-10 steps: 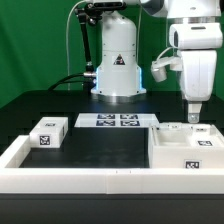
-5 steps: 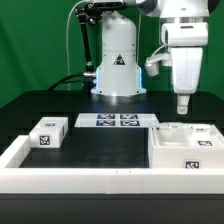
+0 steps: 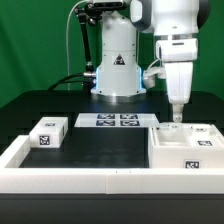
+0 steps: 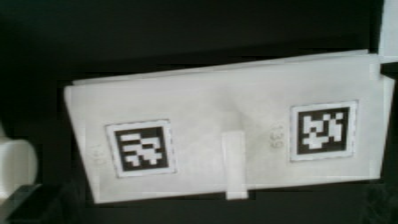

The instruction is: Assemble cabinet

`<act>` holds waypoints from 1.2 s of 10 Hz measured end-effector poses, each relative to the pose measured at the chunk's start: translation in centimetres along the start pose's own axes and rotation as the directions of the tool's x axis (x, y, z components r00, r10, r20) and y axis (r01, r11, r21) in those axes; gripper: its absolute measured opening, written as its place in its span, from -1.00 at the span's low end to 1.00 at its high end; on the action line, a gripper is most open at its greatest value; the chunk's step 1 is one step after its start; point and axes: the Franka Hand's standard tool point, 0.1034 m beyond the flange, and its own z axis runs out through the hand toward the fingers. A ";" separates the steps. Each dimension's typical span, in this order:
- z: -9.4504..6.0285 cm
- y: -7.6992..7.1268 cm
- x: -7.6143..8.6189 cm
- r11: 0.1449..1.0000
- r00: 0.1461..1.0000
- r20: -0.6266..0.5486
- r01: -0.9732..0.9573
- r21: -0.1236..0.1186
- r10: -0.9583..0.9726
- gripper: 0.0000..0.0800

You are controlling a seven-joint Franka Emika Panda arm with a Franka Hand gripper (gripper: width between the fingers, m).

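Observation:
The cabinet's white boxy body (image 3: 186,152) stands at the exterior view's right on the black table, with tags on its top and front. My gripper (image 3: 176,118) hangs just above its back left corner, touching nothing and holding nothing. Its fingers look like one narrow tip, but they are open. A small white tagged cabinet piece (image 3: 47,133) lies at the exterior view's left. The wrist view shows a white panel (image 4: 222,105) with two tags and a narrow raised ridge (image 4: 237,165). My fingertip shows at its lower left edge.
The marker board (image 3: 117,121) lies at the back middle in front of the robot's base (image 3: 117,70). A low white rim (image 3: 70,180) frames the table. A white shape (image 4: 11,170) shows at the wrist view's edge.
My gripper has lowered slightly and moved toward the exterior view's left, from over the cabinet body's back to its back left corner. The parts have not moved.

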 end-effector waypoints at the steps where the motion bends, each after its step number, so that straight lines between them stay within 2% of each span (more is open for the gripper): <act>1: 0.2 -0.1 0.0 1.000 1.000 0.000 -0.001 0.005 0.001 0.99; 3: 1.8 -0.8 0.6 1.000 1.000 -0.022 0.000 0.009 0.000 0.99; 4: 2.3 -1.0 0.3 1.000 1.000 -0.022 -0.006 0.018 0.007 0.99; 6: 2.7 -1.1 0.0 1.000 1.000 -0.021 -0.015 0.026 0.015 0.99; 7: 2.7 -1.0 -0.1 1.000 1.000 -0.020 -0.017 0.025 0.017 0.77; 8: 2.7 -1.0 -0.2 1.000 1.000 -0.020 -0.017 0.026 0.018 0.30; 9: 2.8 -1.1 -0.2 0.999 1.000 -0.020 -0.018 0.027 0.018 0.30; 10: 2.7 -1.0 -0.1 1.000 1.000 -0.020 -0.018 0.025 0.018 -0.16; 11: 2.6 -0.9 -0.1 1.000 1.000 -0.022 -0.018 0.021 0.018 -0.37; 12: 2.7 -1.0 -0.2 1.000 1.000 -0.021 -0.019 0.023 0.019 -0.79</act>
